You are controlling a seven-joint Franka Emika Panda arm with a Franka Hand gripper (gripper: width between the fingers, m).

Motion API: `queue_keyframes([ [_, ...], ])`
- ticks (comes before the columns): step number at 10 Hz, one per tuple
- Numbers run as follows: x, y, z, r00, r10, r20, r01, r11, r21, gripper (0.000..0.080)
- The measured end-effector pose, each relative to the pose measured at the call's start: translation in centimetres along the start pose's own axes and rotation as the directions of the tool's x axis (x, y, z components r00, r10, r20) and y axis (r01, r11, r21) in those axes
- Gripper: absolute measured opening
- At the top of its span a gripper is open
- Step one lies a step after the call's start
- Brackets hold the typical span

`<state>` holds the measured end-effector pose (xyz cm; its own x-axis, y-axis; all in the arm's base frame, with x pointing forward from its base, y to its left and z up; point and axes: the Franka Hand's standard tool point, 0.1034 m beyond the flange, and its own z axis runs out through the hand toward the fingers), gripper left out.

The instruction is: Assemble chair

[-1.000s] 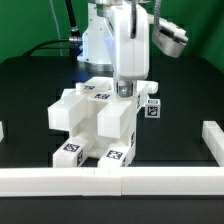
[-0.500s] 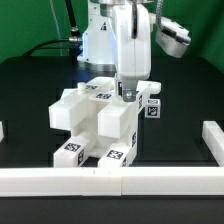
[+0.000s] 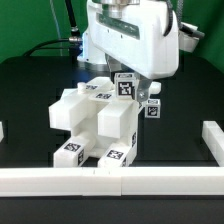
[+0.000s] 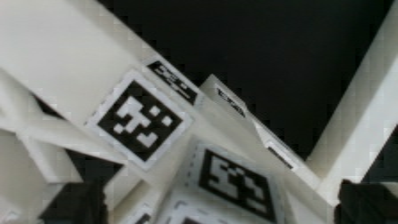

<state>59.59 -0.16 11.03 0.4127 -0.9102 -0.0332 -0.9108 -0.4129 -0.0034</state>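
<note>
**Black table, green backdrop: gripper wide over the chair**

Matte black table (image 3: 30, 100), with a green curtain-like backdrop (image 3: 30, 25) behind it. Black cables (image 3: 68, 20) hang at the rear on the exterior view's left. Plain long white border rails (image 3: 100, 183) fence the table's front edge and both sides.

The chair (image 3: 95, 125) is a cluster of matte white chunky plastic blocks. It stands mid-table, just behind the front rail. Two low blocks at its front each carry a small black-and-white square tag (image 3: 70, 152) on top, and more tags sit on the upper faces. A smaller white tagged piece (image 3: 152, 108) sits at the cluster's rear on the exterior view's right. I can't tell whether it is joined or only touching.

The bulky white robot arm (image 3: 130, 40) hangs directly over the rear of the chair, and its housing hides part of the upper back.

Gripper (image 4: 217, 205) is wide. In the wrist view I see the two dark fingers (image 4: 71, 200) standing far apart, with white tagged chair faces between them and black table showing past the slanted white bars. The jaws are spread, not clamped on the part. That view is blurred, so I can't tell whether either pad brushes the plastic.
</note>
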Motion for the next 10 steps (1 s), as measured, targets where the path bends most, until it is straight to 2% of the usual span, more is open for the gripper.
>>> queue_keyframes([
  [3, -0.28, -0.1, 0.05, 0.974, -0.227, -0.008, 0.227, 0.974, -0.009, 0.0649],
  [6, -0.19, -0.12, 0.0, 0.868, -0.497, -0.013, 0.496, 0.868, -0.019, 0.0649],
  [10, -0.1, -0.06, -0.01, 0.71, -0.704, -0.01, 0.704, 0.71, -0.033, 0.0649],
])
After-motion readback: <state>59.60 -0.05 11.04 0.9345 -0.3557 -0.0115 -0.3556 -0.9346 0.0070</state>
